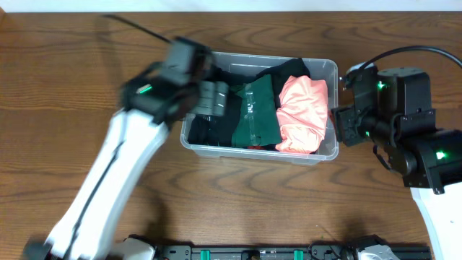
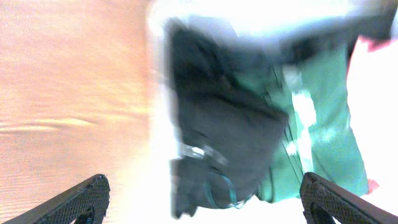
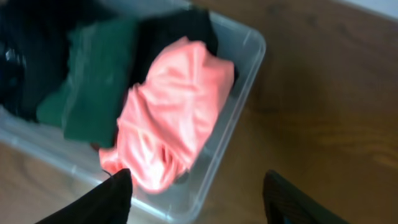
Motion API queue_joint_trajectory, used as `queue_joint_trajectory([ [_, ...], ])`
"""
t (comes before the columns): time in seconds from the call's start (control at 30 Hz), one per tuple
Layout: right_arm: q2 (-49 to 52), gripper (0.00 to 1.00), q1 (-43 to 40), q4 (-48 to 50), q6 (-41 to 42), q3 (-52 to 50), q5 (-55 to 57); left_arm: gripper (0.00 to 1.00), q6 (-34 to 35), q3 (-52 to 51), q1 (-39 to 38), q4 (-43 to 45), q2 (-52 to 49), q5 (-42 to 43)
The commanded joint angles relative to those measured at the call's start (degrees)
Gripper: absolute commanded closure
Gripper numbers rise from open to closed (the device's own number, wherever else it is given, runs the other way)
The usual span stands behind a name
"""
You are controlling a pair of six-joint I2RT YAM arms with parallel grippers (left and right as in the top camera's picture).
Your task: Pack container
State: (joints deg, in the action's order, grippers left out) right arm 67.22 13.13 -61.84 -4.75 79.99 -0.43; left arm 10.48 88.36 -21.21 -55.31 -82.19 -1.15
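The clear plastic container (image 1: 329, 71) sits mid-table, holding a black garment (image 1: 216, 124), a green garment (image 1: 258, 112) and a coral-pink garment (image 1: 303, 115). My left gripper (image 1: 215, 99) hovers over the container's left end, open and empty; its wrist view shows the black cloth (image 2: 217, 130) and green cloth (image 2: 317, 124) below, blurred. My right gripper (image 1: 339, 124) is open and empty just outside the container's right wall. Its wrist view shows the pink garment (image 3: 168, 112), the green one (image 3: 93, 87) and the container's rim (image 3: 249, 68). The container's floor label is hidden.
The brown wooden table (image 1: 72, 87) surrounds the container. A black rail with arm bases (image 1: 253, 251) runs along the front edge. A black cable (image 1: 404, 52) loops behind the right arm.
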Motion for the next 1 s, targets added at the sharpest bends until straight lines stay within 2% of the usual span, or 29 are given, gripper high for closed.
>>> queue_joint_trajectory([
  [0.0,2.64,0.3,-0.42,2.69,-0.5,-0.17,0.02,0.02,-0.26,0.48,5.88,-1.68,2.51,-5.75],
  [0.07,5.29,0.25,-0.48,5.4,-0.48,-0.17,0.0,0.02,-0.28,0.48,10.05,-2.84,2.54,-5.77],
  [0.1,6.6,0.02,-0.48,6.67,-0.48,-0.17,0.0,0.02,-0.28,0.31,12.24,-2.99,2.23,-5.77],
  [0.13,8.22,0.01,-0.48,8.39,-0.48,-0.17,0.02,0.02,-0.26,0.15,13.88,-2.95,1.92,-5.73],
  [0.27,13.09,0.01,-0.46,15.28,-0.81,-0.17,0.26,0.02,-0.42,0.04,18.69,-3.78,0.61,-5.86],
  [0.33,13.38,0.01,-0.63,15.34,-2.82,-0.17,0.74,0.02,-0.81,0.04,20.11,-4.68,0.63,-5.55],
  [0.47,11.39,0.01,-3.02,15.76,4.0,-0.17,1.03,0.02,-5.18,-0.17,21.03,-5.16,2.82,-0.83],
  [0.57,7.74,0.01,-4.61,13.68,5.77,-0.39,1.07,0.02,-5.57,-1.95,21.03,-4.76,7.63,-0.85],
  [0.73,-3.56,0.01,-4.72,14.25,6.64,-8.13,1.64,0.02,-5.73,-12.83,21.03,-0.02,22.45,-0.79],
  [0.83,-13.68,0.01,-4.02,16.81,7.93,-17.81,3.37,0.02,-5.64,-22.95,21.03,3.52,34.88,-0.28],
  [0.97,-31.47,0.01,-2.86,18.58,8.44,-30.84,6.73,0.02,-2.29,-34.36,21.03,5.18,51.65,0.11],
])
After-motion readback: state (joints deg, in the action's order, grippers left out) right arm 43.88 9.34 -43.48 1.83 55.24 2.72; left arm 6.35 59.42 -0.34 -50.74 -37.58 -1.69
